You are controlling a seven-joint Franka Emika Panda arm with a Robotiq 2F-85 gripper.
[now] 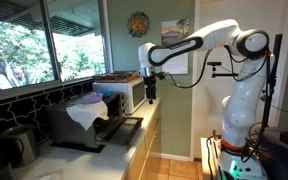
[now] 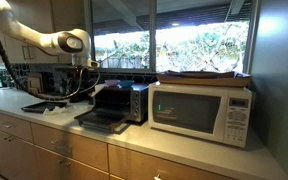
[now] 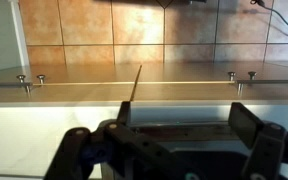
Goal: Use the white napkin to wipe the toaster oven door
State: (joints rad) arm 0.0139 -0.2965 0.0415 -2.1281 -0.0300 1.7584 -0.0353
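White napkin [image 1: 83, 112] lies draped over the top front of the toaster oven [image 1: 72, 128] on the counter [image 1: 124, 150]; the oven's door [image 1: 117, 128] hangs open and flat. A microwave [image 1: 122, 93] stands just beyond it with a wooden board [image 1: 114, 76] on top. The gripper [image 1: 149, 90] hovers above the oven's open door, well apart from the napkin, jaws spread wide and empty. The napkin looks pale and rumpled, sagging down the oven's side.

Bright daylight comes in through the windows [image 1: 76, 30], and the trees [image 1: 14, 50] outside look washed out. Indoors it is dimmer, with dark corners in both exterior views. In the wrist view the gripper [image 3: 169, 150] is dark and blurry, and the floor tiles [image 3: 114, 25] glow warm.
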